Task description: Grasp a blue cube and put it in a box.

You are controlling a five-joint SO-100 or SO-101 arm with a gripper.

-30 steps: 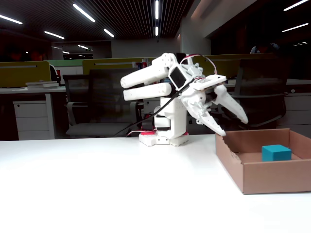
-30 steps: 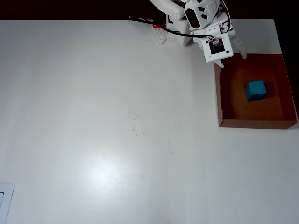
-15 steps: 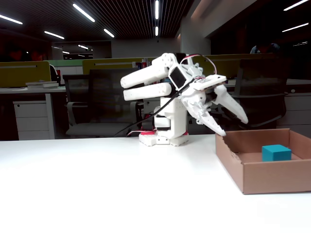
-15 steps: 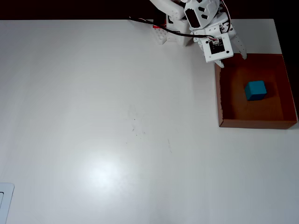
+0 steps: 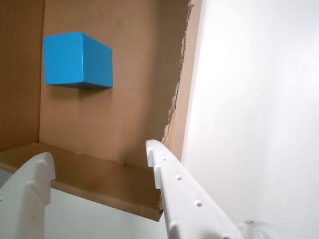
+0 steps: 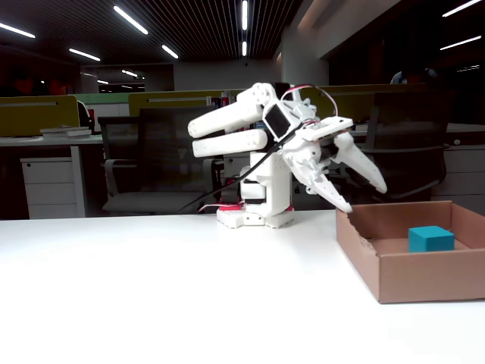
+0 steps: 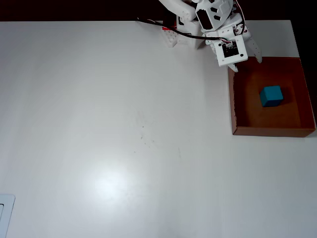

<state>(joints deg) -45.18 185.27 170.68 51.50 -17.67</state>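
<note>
Blue cube in box — end effector apart, empty.

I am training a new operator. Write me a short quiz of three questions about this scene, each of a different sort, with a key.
1. True or false: the blue cube lies inside the box.
2. The gripper is: A) shut on the cube, B) open and empty, C) out of view.
3. Fill in: in the overhead view, the gripper hovers over the box's upper ____ corner.

Key: 1 true; 2 B; 3 left.
</note>
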